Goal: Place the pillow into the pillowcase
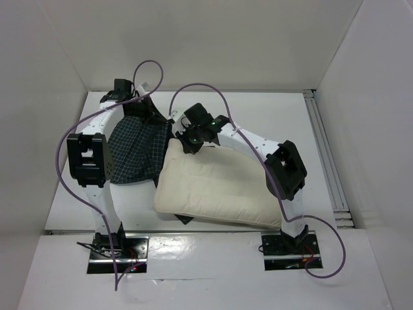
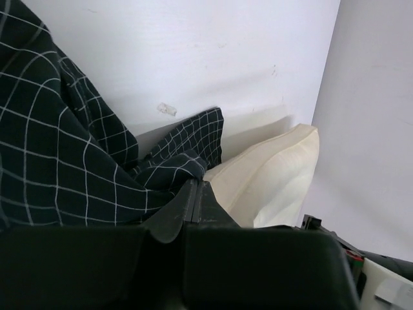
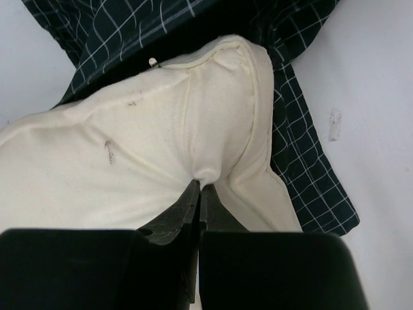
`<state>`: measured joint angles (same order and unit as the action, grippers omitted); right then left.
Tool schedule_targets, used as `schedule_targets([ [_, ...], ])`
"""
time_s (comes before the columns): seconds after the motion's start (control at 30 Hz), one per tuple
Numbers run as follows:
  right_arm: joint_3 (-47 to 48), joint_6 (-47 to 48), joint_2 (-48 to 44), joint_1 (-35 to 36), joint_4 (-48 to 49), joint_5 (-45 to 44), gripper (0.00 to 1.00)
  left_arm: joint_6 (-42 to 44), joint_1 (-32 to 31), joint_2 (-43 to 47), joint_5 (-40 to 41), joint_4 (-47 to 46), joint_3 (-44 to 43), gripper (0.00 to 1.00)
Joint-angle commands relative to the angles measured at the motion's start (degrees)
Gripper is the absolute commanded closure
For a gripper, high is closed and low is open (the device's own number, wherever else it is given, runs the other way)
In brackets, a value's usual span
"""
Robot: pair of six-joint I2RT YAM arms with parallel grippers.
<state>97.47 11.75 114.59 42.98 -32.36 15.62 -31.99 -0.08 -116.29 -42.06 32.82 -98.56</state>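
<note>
The cream-white pillow [image 1: 219, 190] lies in the middle of the table, its far left corner over the dark checked pillowcase [image 1: 139, 145]. My right gripper [image 1: 193, 141] is shut on a pinch of pillow fabric near that corner; the right wrist view shows the gripper [image 3: 200, 185], the pillow [image 3: 129, 161] and the pillowcase [image 3: 303, 174] beneath and around the corner. My left gripper [image 1: 153, 115] is at the pillowcase's far edge. In the left wrist view the gripper [image 2: 195, 185] is shut with the pillowcase [image 2: 51, 155] bunched at its tips, and the pillow [image 2: 277, 174] lies just beyond.
White walls enclose the table on the left, back and right. A metal rail [image 1: 326, 161] runs along the right side. Purple cables [image 1: 64, 155] loop over both arms. A dark cloth corner [image 1: 184, 219] pokes out under the pillow's near edge.
</note>
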Motion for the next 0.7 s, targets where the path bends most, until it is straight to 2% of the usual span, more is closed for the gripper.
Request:
schedule_targets([
  [0.0,-2.3,0.0,-4.4,1.1,-7.0,1.2,1.0,-0.3,1.1,5.2,-1.1,-3.4,-0.1,1.0],
  [0.23,2.4,1.3,-1.1,2.3,-7.0,3.1,1.0,3.4,1.7,8.5,-6.0,-2.8,3.4,1.0],
  [0.47,10.8,2.9,5.6,2.3,-7.5,8.2,1.0,7.4,1.7,12.7,-6.6,-0.2,7.2,1.0],
  [0.67,16.3,-0.8,10.3,-3.5,-3.1,17.3,1.0,10.8,1.7,16.8,-7.2,2.8,10.1,1.0],
])
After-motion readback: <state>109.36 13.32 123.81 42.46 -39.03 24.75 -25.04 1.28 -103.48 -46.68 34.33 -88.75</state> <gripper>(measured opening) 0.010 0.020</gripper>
